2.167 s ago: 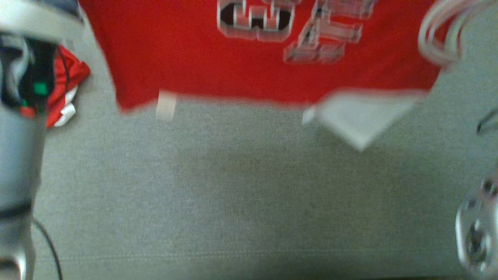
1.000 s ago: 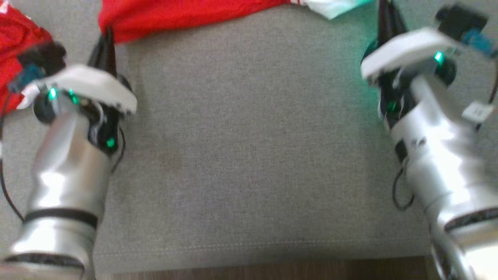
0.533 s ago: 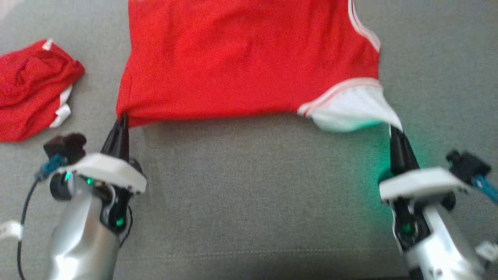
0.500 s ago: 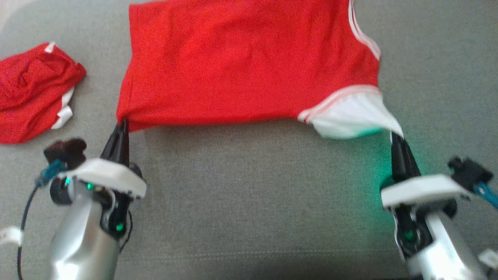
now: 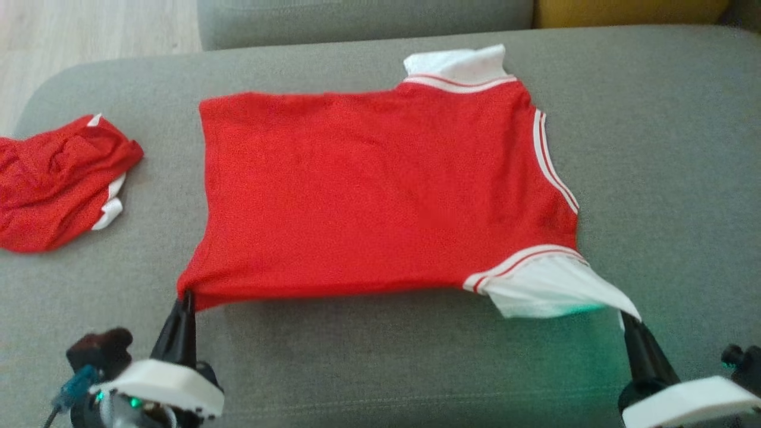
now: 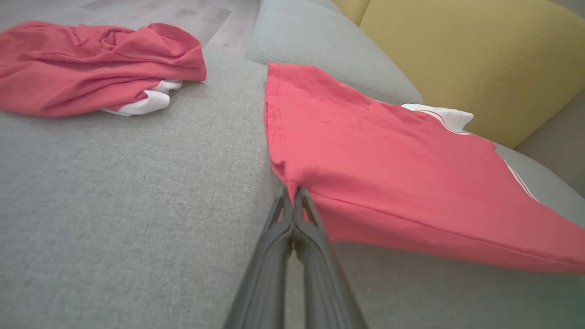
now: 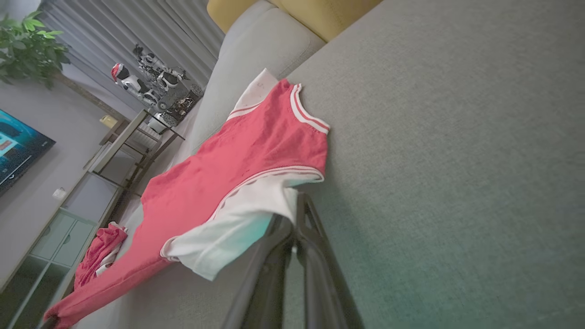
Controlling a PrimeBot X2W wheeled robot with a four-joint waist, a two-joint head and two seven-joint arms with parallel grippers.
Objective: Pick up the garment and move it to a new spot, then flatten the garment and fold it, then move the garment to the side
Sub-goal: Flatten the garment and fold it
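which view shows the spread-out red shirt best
Head view: the shirt shows whole, from above. Left wrist view shows its pinched hem corner, foreshortened; right wrist view shows its white sleeve and side, slanted.

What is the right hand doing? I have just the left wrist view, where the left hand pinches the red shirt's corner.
Observer: The right hand is shut on the tip of the near white sleeve of the red shirt.
Operator: Is that sleeve slack?
Observer: No. It is drawn out to a point and raised off the sofa near the hand, as the right wrist view shows.
Operator: Anything in the room beyond the sofa?
Observer: A plant and a lit screen, seen from the right wrist.
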